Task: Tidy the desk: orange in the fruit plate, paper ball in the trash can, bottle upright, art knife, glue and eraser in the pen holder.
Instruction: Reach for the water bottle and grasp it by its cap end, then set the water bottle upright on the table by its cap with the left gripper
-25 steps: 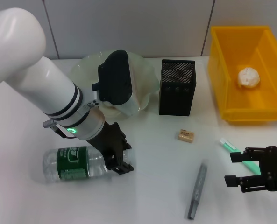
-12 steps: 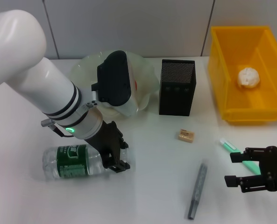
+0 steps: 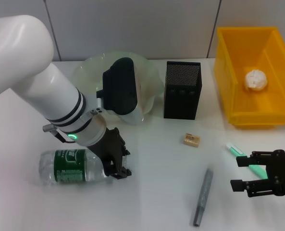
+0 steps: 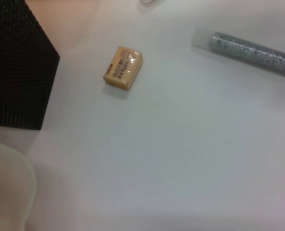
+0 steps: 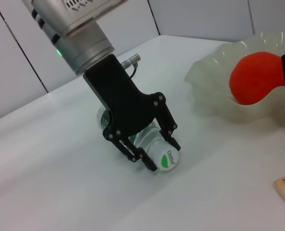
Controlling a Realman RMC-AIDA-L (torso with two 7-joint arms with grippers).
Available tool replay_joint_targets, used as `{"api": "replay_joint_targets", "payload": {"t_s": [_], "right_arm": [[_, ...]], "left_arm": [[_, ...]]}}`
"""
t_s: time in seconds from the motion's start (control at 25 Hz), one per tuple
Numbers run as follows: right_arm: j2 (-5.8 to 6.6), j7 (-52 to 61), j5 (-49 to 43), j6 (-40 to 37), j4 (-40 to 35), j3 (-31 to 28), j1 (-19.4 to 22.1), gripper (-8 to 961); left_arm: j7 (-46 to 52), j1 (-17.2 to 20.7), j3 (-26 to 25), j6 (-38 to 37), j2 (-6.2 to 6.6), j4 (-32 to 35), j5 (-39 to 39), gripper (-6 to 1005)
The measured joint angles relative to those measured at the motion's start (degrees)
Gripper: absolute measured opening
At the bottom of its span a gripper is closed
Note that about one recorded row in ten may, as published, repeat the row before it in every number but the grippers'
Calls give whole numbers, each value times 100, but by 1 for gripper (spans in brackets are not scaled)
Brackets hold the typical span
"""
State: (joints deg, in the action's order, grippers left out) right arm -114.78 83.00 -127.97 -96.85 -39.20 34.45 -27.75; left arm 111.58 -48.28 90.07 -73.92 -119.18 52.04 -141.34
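The clear bottle (image 3: 70, 166) with a green label lies on its side at the front left. My left gripper (image 3: 123, 163) is shut on its neck just behind the cap; the right wrist view shows the fingers (image 5: 173, 140) clamping either side of the bottle (image 5: 154, 138). The orange (image 5: 255, 77) sits in the translucent fruit plate (image 3: 87, 67). The paper ball (image 3: 255, 79) lies in the yellow trash can (image 3: 226, 91). The eraser (image 3: 191, 139), grey art knife (image 3: 203, 197) and green glue stick (image 3: 234, 150) lie on the desk. My right gripper (image 3: 236, 173) is open, over the glue stick's near end.
The black mesh pen holder (image 3: 181, 89) stands behind the eraser, between plate and trash can. The left wrist view shows the eraser (image 4: 123, 67), the art knife (image 4: 253, 48), the pen holder (image 4: 12, 72) and the plate's rim (image 4: 7, 187).
My left gripper has shifted slightly left and toward the front, taking the bottle with it. The right arm has not moved.
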Motion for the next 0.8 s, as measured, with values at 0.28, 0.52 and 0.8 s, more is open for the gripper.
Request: {"api": "replay_joint_targets", "payload": {"t_s": [0.28,0.52,0.8], "right_arm": [[0,19,0,-18,0,-21,-2,796],[4,23,0,-23,0,-30,-5,792],[16,23,0,-31,-5,-32,-20,788]], "left_arm": [[54,168,-659,-504,36,654,112,446],[-181,328,-1657,-1237,66,1071,426,445],[-774,391,-3400,-2208,117,1104,951,445]]}}
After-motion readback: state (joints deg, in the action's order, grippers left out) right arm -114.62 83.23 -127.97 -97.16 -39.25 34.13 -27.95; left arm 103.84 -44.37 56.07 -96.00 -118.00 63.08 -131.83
